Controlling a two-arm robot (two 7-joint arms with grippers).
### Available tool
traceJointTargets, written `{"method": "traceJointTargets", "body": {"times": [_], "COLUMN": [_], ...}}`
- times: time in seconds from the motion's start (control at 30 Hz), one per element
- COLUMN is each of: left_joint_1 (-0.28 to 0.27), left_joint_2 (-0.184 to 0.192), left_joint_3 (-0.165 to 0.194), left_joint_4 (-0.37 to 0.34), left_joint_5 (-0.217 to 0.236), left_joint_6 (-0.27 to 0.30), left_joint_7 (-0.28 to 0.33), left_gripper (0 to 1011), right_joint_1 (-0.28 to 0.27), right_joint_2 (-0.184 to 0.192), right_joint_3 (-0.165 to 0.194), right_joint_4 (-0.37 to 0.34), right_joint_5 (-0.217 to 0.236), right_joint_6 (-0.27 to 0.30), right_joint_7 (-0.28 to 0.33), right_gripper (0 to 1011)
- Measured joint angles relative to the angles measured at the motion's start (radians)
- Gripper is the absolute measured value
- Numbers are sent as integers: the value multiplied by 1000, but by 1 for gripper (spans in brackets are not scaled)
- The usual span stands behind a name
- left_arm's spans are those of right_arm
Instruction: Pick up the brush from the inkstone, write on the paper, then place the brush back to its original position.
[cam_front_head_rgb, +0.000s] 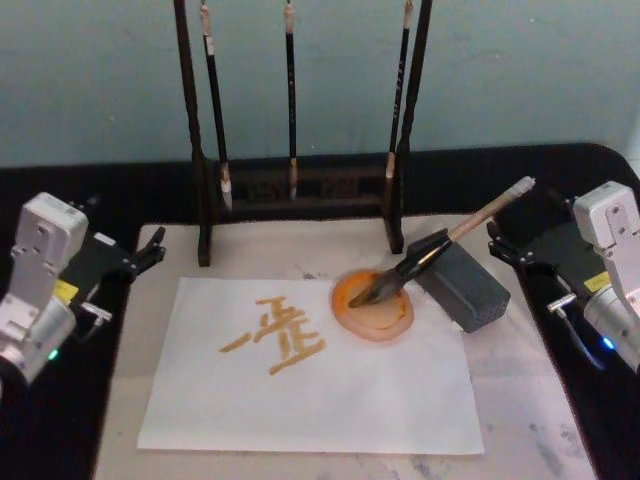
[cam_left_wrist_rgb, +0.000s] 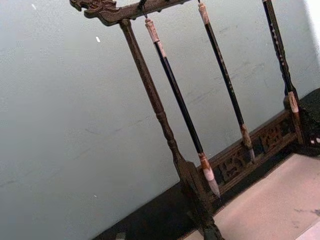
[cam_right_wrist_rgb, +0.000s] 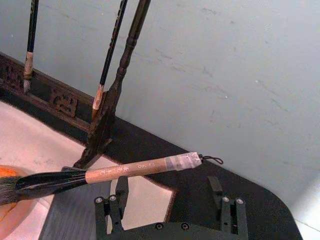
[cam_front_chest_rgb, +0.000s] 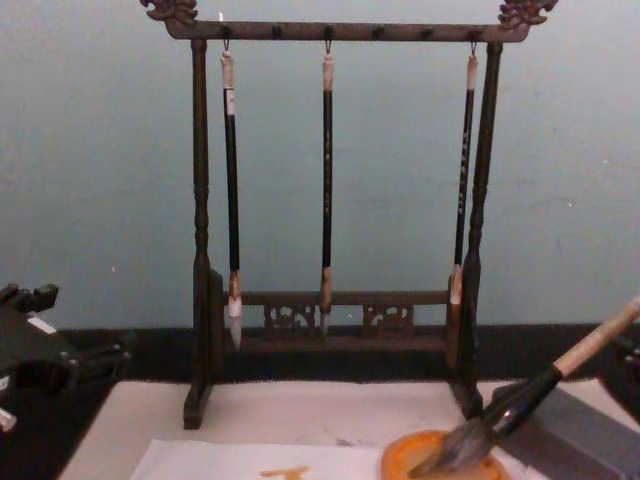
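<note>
The brush lies at a slant, its bushy bristles resting in the round orange inkstone and its shaft propped on a dark grey block. To the left of the inkstone lies the white paper, which bears an orange written character. My right gripper hovers just right of the brush's tan end. In the right wrist view its fingers stand wide apart with nothing between them, the brush lying beyond. My left gripper waits open at the mat's left edge, apart from everything.
A dark wooden brush stand with three thin hanging brushes stands behind the paper. A beige mat lies under everything on a black tabletop. A pale wall closes off the back.
</note>
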Motion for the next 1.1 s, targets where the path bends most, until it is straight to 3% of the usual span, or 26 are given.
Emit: {"method": "traceJointTargets", "body": {"times": [1.1], "left_joint_1": [0], "left_joint_2": [0], "left_joint_3": [0], "left_joint_4": [0], "left_joint_5": [0], "left_joint_6": [0], "left_joint_7": [0], "left_gripper": [1010], "right_joint_1": [0], "right_joint_2": [0], "right_joint_3": [0], "right_joint_4": [0], "right_joint_5": [0], "right_joint_6": [0], "right_joint_7": [0], "right_gripper": [1000]}}
